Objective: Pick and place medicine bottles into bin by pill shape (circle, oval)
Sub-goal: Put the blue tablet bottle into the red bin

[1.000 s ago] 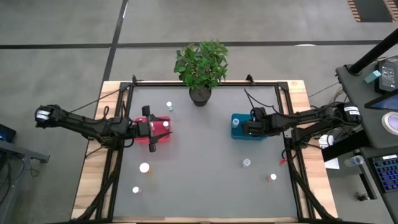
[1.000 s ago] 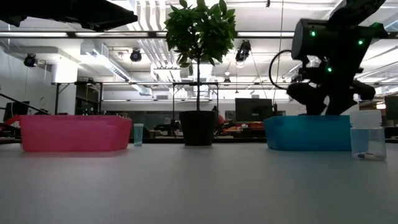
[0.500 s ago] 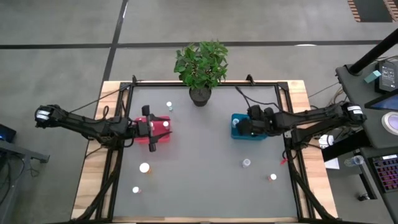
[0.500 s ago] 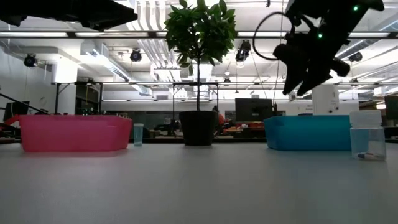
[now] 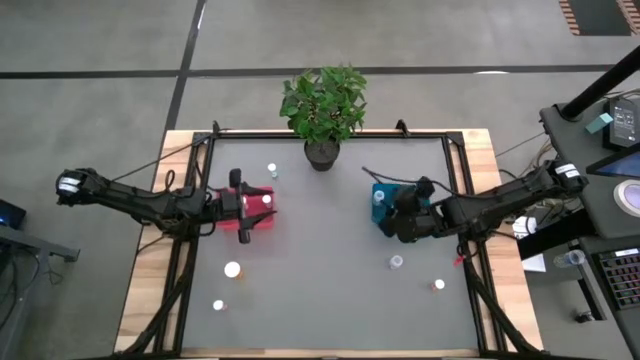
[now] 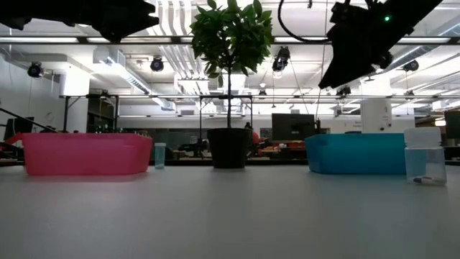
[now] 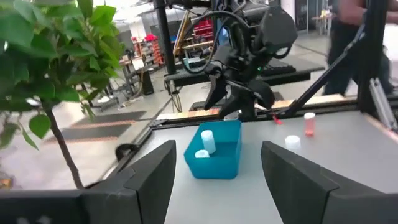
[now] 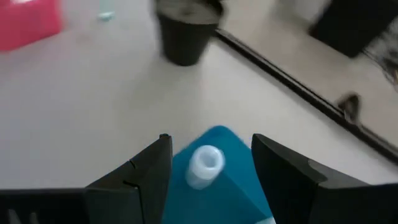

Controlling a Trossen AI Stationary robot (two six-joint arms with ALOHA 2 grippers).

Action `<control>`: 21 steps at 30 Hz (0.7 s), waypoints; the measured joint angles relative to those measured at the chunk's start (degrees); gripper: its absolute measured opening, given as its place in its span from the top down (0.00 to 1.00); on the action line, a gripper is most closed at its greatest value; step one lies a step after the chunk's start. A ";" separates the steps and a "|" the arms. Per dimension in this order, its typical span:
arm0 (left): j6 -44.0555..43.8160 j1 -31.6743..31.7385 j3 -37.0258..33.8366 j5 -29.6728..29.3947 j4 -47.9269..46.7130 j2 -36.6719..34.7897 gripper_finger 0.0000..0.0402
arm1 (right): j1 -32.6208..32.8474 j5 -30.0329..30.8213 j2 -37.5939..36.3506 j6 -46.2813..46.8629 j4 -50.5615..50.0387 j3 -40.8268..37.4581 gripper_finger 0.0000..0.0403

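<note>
My right gripper (image 5: 395, 217) hangs open and empty above the near part of the teal-blue bin (image 5: 383, 205); it also shows high in the low view (image 6: 357, 50). Between its fingers the right wrist view (image 8: 211, 142) shows a white-capped bottle (image 8: 205, 164) lying in that bin (image 8: 219, 186). The left wrist view shows two bottles (image 7: 206, 144) in it. My left gripper (image 5: 250, 208) is open and empty, still over the red bin (image 5: 258, 208). Loose bottles stand on the table at the left front (image 5: 232, 269), (image 5: 218, 305), the right front (image 5: 397, 262), (image 5: 439, 285) and behind the red bin (image 5: 272, 170).
A black pot with a leafy plant (image 5: 322, 150) stands at the table's far edge between the bins. A black frame rail (image 5: 330, 135) runs around the grey mat. Open mat lies between the two bins and toward the near edge.
My right gripper has risen out of the teal-blue bin, well above its rim, has gone a little toward the table's middle and has turned. The bottles and bins have stayed in place.
</note>
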 joint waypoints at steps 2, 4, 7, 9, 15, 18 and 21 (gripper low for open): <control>-1.95 0.00 0.00 0.00 -0.02 0.00 0.46 | 0.75 -2.75 -0.01 -5.52 3.14 -0.33 0.49; -3.97 -0.02 -0.02 0.02 -0.03 0.00 0.46 | 1.08 -4.98 -0.01 -10.21 6.58 -0.69 0.50; -6.25 0.00 -0.04 0.00 0.00 0.00 0.46 | 0.99 -7.73 -0.01 -16.63 11.61 -0.97 0.52; -7.53 -0.02 -0.04 -0.09 0.00 0.00 0.46 | 0.99 -7.91 -0.01 -21.31 15.05 -1.27 0.53; -10.75 0.00 -0.09 -2.96 0.00 0.02 0.46 | 0.82 -9.10 -0.01 -32.91 23.62 -2.50 0.56; -12.04 0.00 -0.12 -4.50 0.00 0.02 0.46 | 0.23 -12.57 -0.03 -38.44 30.39 -4.10 0.56; -12.28 0.00 -0.13 -5.64 0.07 0.02 0.46 | -0.93 -17.59 -0.03 -43.35 36.92 -5.86 0.56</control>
